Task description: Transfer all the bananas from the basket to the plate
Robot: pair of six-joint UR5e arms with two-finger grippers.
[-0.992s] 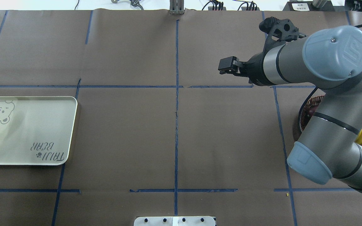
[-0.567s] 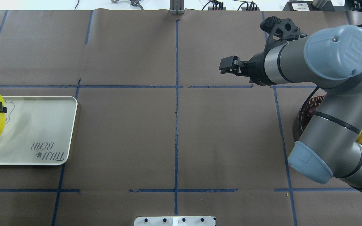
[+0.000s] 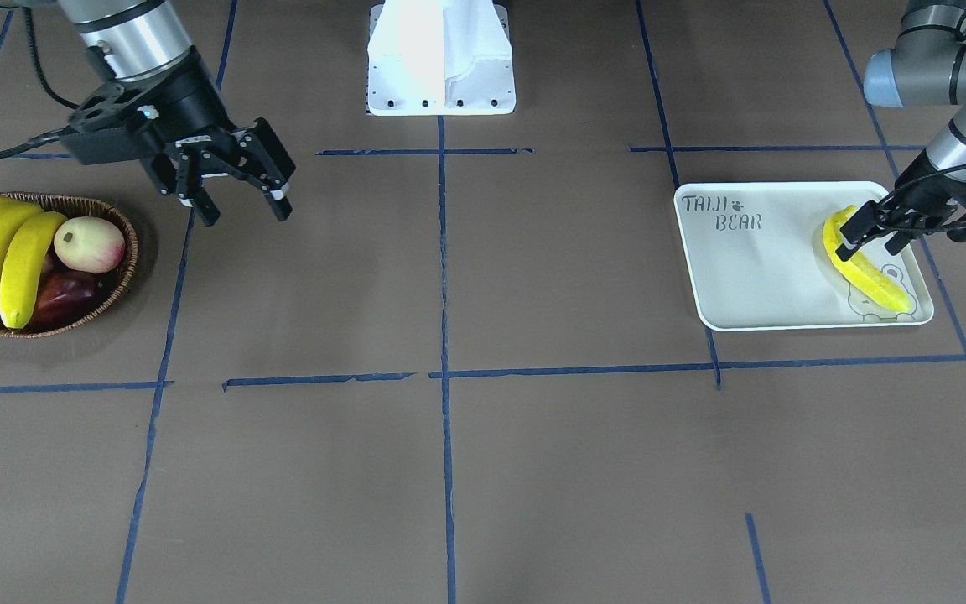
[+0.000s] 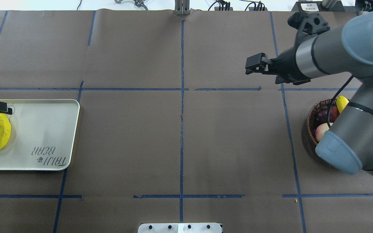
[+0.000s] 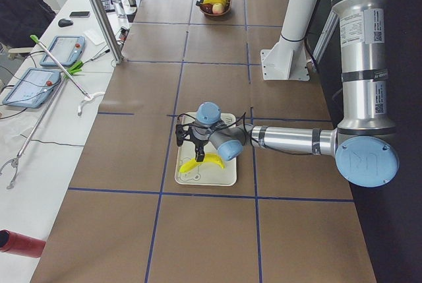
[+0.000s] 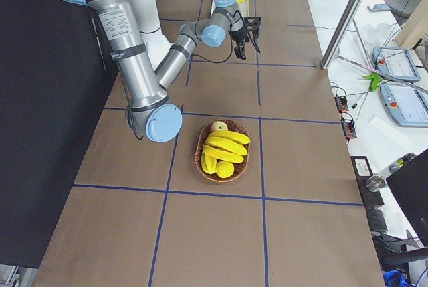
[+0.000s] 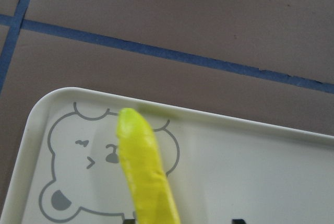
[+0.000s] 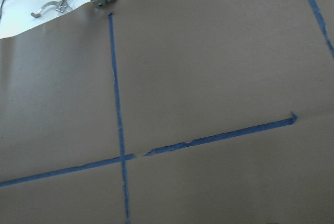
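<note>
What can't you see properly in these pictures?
Basket: overhead, mostly behind the right arm; front view, cut off by the edge.
Left tool: cropped by the overhead edge.
Bananas in the basket: piled, count unclear in right view.

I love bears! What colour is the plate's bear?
Grey-lined bear on the white plate; left wrist view shows best.

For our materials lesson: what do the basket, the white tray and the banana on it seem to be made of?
Basket: brown woven wicker, matte; strands and braided rim show. Tray: likely plastic or melamine; smooth white, moulded rim, printed bear. Banana: even, glossy yellow suggests a plastic replica, though real fruit is possible.
</note>
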